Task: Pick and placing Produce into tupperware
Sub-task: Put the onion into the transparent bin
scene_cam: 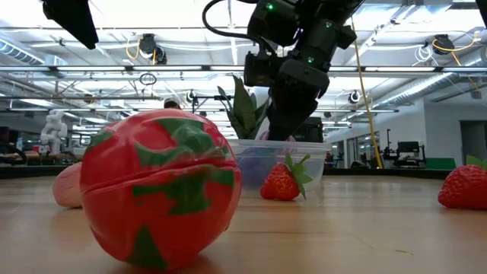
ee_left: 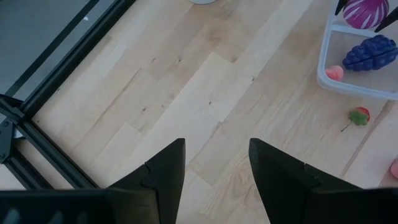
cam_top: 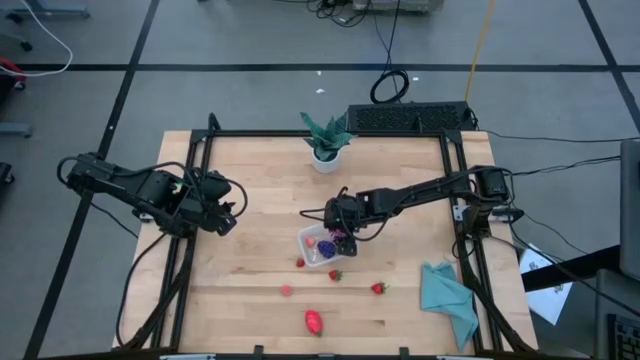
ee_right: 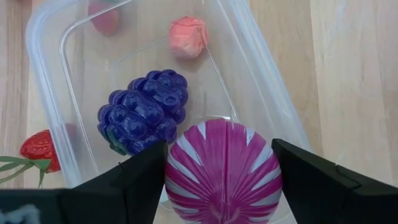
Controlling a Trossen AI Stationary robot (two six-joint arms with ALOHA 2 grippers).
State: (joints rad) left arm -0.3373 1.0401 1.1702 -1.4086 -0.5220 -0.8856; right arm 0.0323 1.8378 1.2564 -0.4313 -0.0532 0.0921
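Note:
The clear tupperware [cam_top: 312, 247] stands mid-table and holds a purple grape cluster [ee_right: 144, 112] and a pink fruit [ee_right: 188, 36]. My right gripper [ee_right: 221, 171] is over one corner of it, shut on a magenta white-striped round fruit [ee_right: 224, 158]. Small red and pink fruits lie on the table near the container: a strawberry [cam_top: 335, 274], another strawberry [cam_top: 378, 288], a pink piece [cam_top: 287, 290] and a larger red fruit [cam_top: 314, 321]. My left gripper [ee_left: 214, 168] hovers open over bare wood at the table's left, apart from everything. My right gripper pinches the striped round fruit [ee_right: 186, 168] between its two fingers [ee_right: 140, 177], one on each side of its widest part. The fingers come from above, pointing down into the tupperware's corner [scene_cam: 278, 141]. I cannot tell whether the fruit rests on the container's floor.
A potted green plant [cam_top: 326, 140] stands at the far edge behind the container. A teal cloth [cam_top: 445, 295] lies at the near right corner. In the low view the big red fruit [scene_cam: 160, 190] fills the foreground. Bare wood lies between the two arms.

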